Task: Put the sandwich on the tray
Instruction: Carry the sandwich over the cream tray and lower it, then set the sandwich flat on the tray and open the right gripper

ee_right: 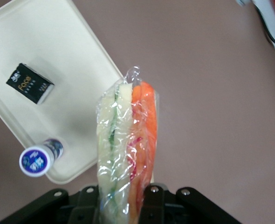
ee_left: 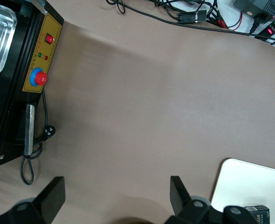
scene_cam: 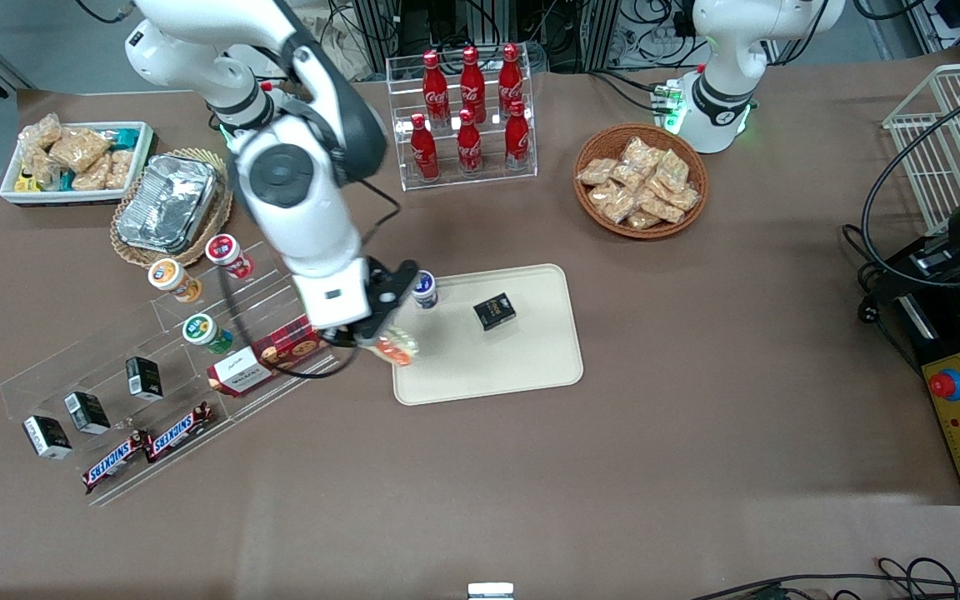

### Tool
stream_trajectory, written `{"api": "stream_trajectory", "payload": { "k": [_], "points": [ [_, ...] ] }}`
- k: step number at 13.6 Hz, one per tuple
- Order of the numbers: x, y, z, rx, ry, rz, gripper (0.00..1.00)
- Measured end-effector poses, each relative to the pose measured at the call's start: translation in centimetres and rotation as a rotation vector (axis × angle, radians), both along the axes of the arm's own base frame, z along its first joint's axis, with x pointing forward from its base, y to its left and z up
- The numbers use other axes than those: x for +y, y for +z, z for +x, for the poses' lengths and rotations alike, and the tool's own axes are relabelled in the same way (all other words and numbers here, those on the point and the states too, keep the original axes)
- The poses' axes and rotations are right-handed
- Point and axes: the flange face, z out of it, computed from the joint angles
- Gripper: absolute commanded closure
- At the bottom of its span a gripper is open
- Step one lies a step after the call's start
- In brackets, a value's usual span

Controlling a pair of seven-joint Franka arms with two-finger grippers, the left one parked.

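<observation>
End effector point(scene_cam: 373, 333) is closed on the sandwich point(ee_right: 126, 149), holding the wrapped wedge in the air above the tray point(scene_cam: 530, 367) edge at the working arm's end. Tray rests on the table point(scene_cam: 697, 467) and carries a black box point(scene_cam: 494, 311) and a blue-lidded cup point(scene_cam: 423, 288).

A rack of red cola bottles point(scene_cam: 470, 112) stood near a wicker basket of snack packets point(scene_cam: 640, 180). A small black box point(scene_cam: 494, 311) and a blue-lidded cup point(scene_cam: 424, 288) were also there.
</observation>
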Motion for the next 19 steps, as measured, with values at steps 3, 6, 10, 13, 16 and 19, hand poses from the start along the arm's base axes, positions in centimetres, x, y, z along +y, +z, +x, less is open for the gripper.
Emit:
{"api": "stream_trajectory", "payload": {
  "k": [3, 6, 10, 13, 16, 19],
  "points": [
    [6.8, -5.6, -2.1, -0.073, 0.126, -0.004, 1.0],
    [9.3, -10.7, -1.9, -0.163, 0.234, -0.003, 1.0],
    [9.6, -13.9, -1.6, -0.196, 0.335, -0.046, 1.0],
    [9.6, -15.3, -1.7, -0.196, 0.38, -0.093, 1.0],
    [10.1, -17.0, -2.2, -0.2, 0.431, -0.142, 1.0],
    [12.1, -18.2, -3.5, -0.209, 0.485, -0.167, 1.0]
  ]
}}
